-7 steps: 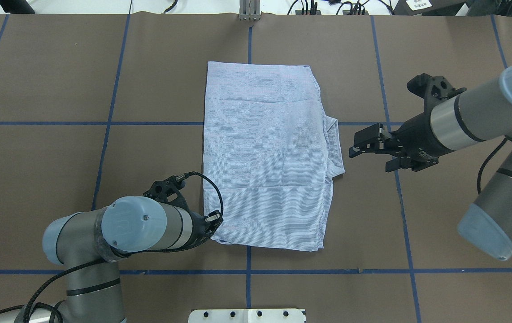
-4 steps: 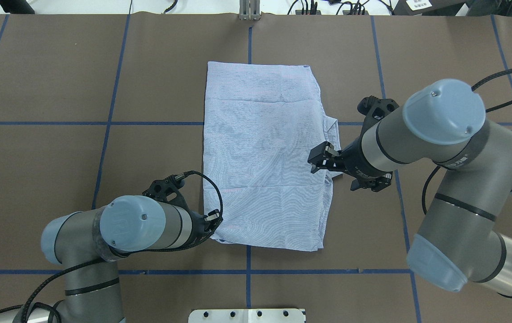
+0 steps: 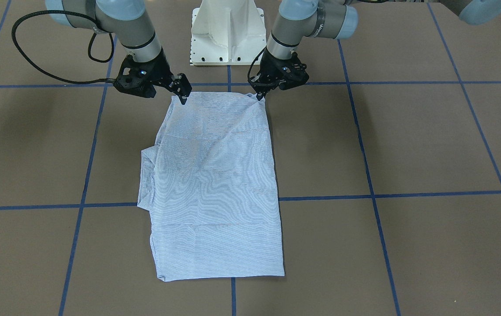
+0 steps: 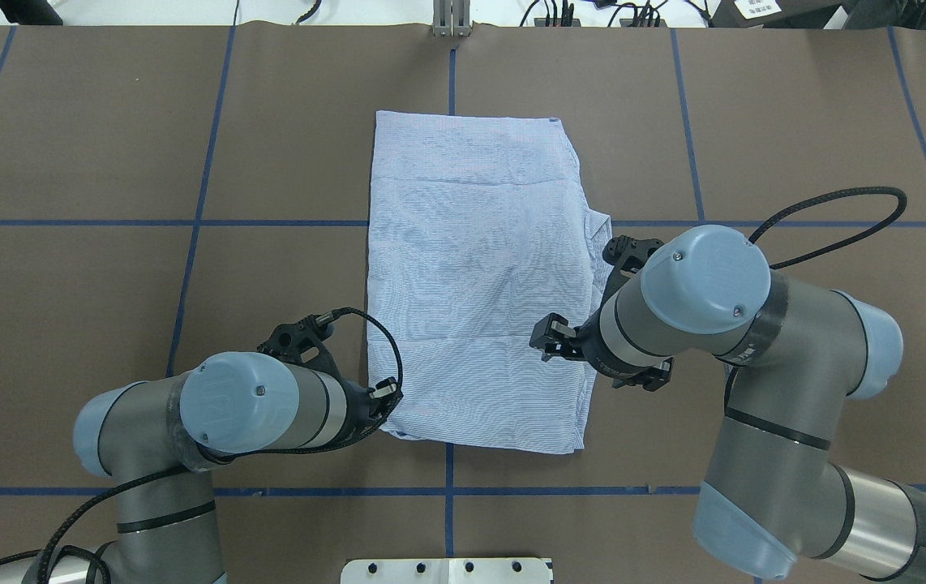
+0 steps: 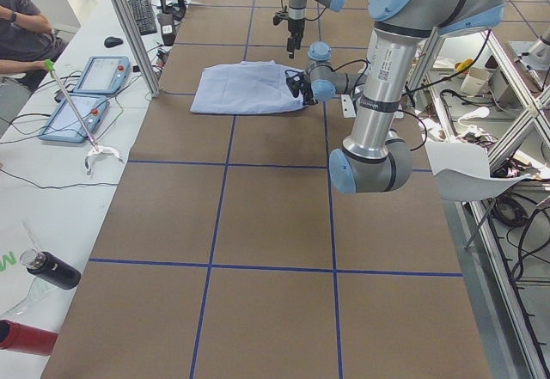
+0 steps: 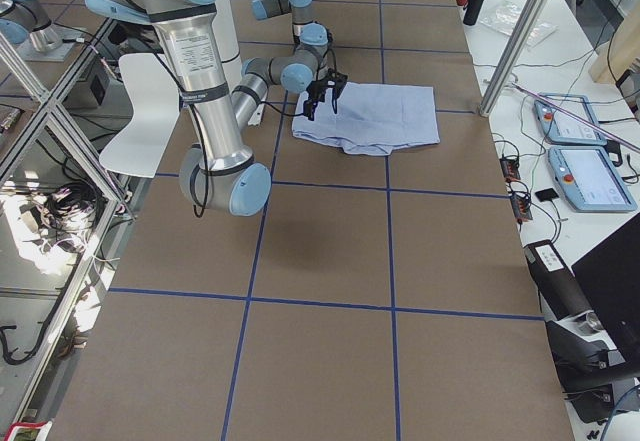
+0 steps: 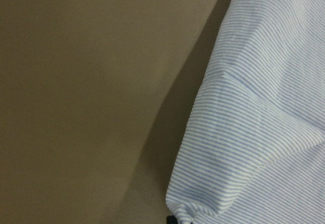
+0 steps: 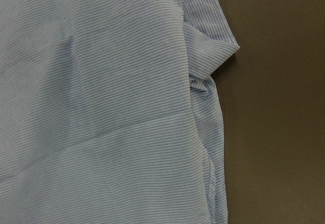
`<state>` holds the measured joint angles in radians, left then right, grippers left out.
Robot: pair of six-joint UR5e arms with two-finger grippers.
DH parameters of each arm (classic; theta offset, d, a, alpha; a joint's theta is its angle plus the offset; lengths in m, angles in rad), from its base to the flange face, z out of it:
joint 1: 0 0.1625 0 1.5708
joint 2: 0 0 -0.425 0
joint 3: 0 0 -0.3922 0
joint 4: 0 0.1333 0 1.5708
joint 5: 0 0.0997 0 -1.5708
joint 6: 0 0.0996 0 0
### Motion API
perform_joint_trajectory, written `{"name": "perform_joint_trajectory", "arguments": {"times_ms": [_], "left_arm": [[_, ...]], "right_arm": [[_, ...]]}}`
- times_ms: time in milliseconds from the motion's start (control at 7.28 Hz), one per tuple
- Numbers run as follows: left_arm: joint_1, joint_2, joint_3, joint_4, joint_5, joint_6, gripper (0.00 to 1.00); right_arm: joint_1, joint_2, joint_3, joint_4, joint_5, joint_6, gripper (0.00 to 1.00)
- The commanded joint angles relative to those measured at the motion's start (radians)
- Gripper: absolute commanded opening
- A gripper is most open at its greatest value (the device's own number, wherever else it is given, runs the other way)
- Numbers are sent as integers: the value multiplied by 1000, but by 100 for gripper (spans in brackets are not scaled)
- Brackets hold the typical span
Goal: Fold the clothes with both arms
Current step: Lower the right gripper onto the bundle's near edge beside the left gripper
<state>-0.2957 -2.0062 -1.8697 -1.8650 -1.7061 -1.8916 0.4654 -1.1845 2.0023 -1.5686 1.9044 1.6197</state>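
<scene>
While the left gripper (image 3: 260, 95) pinches the shirt (image 3: 215, 184), the right gripper (image 3: 184, 95) hovers.

A: Surface?
B: Brown table (image 4: 66, 308) with a blue tape grid (image 4: 268, 223).
A: What's on it?
B: Folded striped shirt (image 4: 471, 284) lying flat mid-table; white robot base (image 3: 227, 33) at the robot-side edge.

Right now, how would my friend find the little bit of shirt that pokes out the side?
Find the brown table with blue grid lines, then the folded striped shirt in its middle. On the shirt's long edge nearest the right gripper, a small flap juts past the otherwise straight side; no other edge has one.
</scene>
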Motion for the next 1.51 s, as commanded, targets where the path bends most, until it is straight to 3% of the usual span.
{"name": "perform_joint_trajectory", "arguments": {"times_ms": [0,275,549,1373], "left_arm": [[-3,1,-2,0,-3,0,0],[-3,1,-9,1,-6,-1,0],[-5,0,-9,0,-6,-1,0],[-22,4,-5,0,-6,2,0]], "right_arm": [[-66,0,-19,2,-14,107,100],[-108,-6,-25,4,-77,289,100],[-157,-23,-62,56,-160,348,100],[-202,-52,-86,79,-174,378,100]]}}
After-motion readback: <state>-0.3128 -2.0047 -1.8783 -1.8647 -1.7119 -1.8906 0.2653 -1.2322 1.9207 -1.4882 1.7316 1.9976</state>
